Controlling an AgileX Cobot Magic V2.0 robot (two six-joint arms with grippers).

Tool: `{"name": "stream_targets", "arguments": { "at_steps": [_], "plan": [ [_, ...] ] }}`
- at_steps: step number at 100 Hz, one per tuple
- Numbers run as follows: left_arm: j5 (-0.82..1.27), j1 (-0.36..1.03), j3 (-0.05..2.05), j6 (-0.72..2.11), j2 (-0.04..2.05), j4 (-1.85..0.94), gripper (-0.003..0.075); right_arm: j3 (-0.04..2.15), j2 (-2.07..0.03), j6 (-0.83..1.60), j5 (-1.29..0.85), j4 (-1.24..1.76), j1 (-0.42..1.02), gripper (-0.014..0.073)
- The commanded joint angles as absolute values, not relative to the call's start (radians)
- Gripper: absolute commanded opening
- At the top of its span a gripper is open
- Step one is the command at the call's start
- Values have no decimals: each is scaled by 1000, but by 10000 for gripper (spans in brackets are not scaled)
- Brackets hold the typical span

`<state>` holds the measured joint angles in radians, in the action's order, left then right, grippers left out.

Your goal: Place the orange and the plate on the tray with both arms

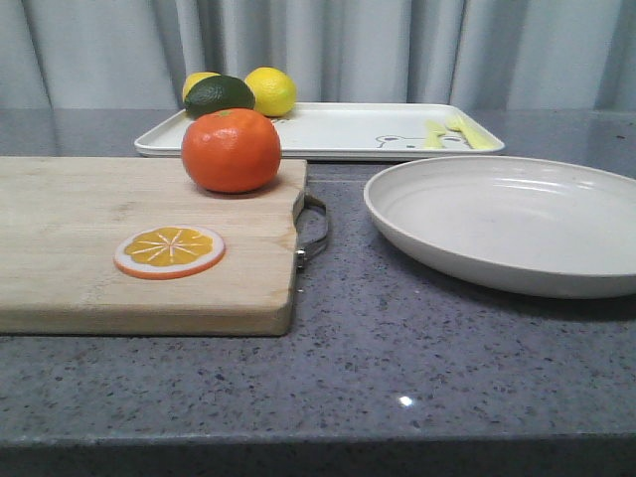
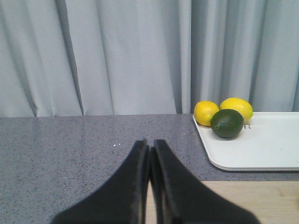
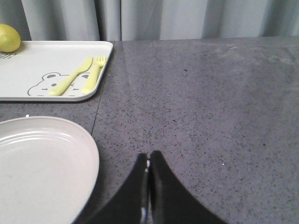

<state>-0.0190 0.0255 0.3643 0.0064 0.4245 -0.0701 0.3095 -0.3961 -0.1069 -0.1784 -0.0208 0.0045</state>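
Grey countertop lies under both low, level grippers, left and right, jaws closed, holding nothing.

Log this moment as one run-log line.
left claw shut, empty | right claw shut, empty | orange on cutting board | plate on counter | tray awaiting both

Bright orange orange; off-white plate; white tray printed with a bear outline and yellow-green cutlery; speckled grey bench; pale wooden board.
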Motion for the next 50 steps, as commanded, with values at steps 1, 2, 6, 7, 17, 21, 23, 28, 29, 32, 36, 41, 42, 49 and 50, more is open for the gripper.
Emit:
{"name": "stream_targets", "arguments": {
  "at_steps": [1,2,6,7,17,21,23,28,29,32,36,41,42,49,50],
  "plan": [
    [-108,23,430,8,489,-77,-20,395,-451,-103,-120,-33,-2,-57],
    [-108,23,433,8,492,-77,-20,399,-460,-103,-124,-33,-2,-57],
    [-113,23,442,8,511,-77,-20,423,-484,-103,-134,-33,-2,-57],
    [-113,23,445,8,513,-77,-20,426,-487,-103,-135,-33,-2,-57],
    [-132,23,449,8,535,-77,-20,467,-522,-103,-144,-33,-2,-57],
    [-134,23,449,8,539,-77,-20,469,-523,-103,-137,-33,-2,-57],
    [-134,23,449,8,540,-77,-20,469,-523,-103,-135,-33,-2,-57],
    [-134,23,449,8,543,-77,-20,469,-523,-103,-135,-33,-2,-57],
    [-134,23,449,8,543,-77,-20,469,-523,-103,-135,-33,-2,-57],
    [-134,23,449,8,545,-77,-20,468,-523,-103,-139,-33,-2,-57],
    [-134,23,449,8,547,-77,-20,466,-523,-103,-142,-33,-2,-57],
    [-136,23,449,8,549,-78,-20,464,-523,-103,-143,-33,-2,-57],
    [-137,23,449,8,549,-78,-20,464,-523,-103,-143,-33,-2,-57],
    [-137,23,449,8,553,-78,-20,464,-523,-103,-145,-33,-2,-57],
    [-137,23,449,8,553,-78,-20,464,-523,-103,-145,-33,-2,-57]
  ]
}}
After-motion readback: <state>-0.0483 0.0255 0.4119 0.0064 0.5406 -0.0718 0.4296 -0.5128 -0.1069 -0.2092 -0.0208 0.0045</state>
